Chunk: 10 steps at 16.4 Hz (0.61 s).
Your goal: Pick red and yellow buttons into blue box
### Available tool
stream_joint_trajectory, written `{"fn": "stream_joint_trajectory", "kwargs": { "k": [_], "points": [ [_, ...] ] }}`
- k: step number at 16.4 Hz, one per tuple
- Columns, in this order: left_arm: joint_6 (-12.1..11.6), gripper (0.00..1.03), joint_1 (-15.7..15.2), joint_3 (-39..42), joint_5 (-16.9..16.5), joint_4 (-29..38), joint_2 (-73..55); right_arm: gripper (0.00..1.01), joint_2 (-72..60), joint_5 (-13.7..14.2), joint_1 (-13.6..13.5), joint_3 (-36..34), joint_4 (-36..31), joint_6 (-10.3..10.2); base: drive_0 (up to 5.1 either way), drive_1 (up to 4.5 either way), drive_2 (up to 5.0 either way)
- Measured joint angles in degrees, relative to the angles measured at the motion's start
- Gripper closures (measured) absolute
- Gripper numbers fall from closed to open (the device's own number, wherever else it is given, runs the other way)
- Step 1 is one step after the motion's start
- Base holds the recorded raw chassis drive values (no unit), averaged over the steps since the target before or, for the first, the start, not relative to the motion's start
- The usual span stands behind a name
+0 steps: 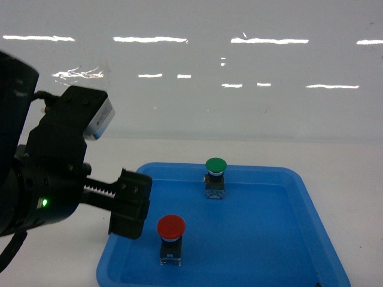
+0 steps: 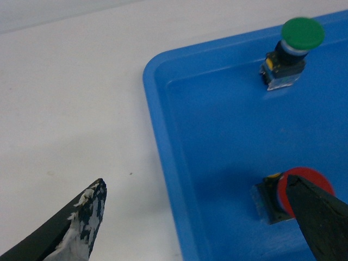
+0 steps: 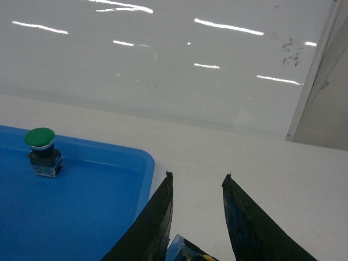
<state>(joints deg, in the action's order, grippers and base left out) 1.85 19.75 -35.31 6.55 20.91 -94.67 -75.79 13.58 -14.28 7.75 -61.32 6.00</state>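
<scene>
My left claw (image 2: 196, 217) is spread wide over the shallow blue tray's (image 1: 311, 209) left edge, one finger outside over the desk (image 2: 70, 109), the other beside the red button (image 1: 170, 227), which stands upright in the tray. That straddle looks like my line-up for a pinch. My right claw (image 3: 196, 217) hangs part-open over the tray's corner, something yellowish half-hidden between its fingers. The blue box is out of sight. Green button (image 1: 215, 165) stays put.

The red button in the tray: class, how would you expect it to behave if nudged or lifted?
The red button carries a wide cap over a narrower square base, so a sideways nudge would probably tip it. On the smooth blue tray it may also slide. It looks rigid, likely light for its size.
</scene>
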Motion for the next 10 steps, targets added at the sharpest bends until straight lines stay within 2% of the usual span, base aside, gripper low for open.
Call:
{"fn": "stream_joint_trajectory", "kwargs": {
  "k": [4,6,10],
  "points": [
    [9.0,0.05,0.2,-9.6,-6.8,-11.4,-3.9,0.75,0.0,-0.1,0.0,0.0,0.0,0.0,0.0,0.0,0.0],
    [11.3,0.05,2.1,-12.8,-9.1,-14.4,-7.6,0.75,0.0,-0.1,0.0,0.0,0.0,0.0,0.0,0.0,0.0],
    [11.9,0.05,6.8,-16.6,-10.1,-16.9,-11.6,0.75,0.0,-0.1,0.0,0.0,0.0,0.0,0.0,0.0,0.0]
  ]
}}
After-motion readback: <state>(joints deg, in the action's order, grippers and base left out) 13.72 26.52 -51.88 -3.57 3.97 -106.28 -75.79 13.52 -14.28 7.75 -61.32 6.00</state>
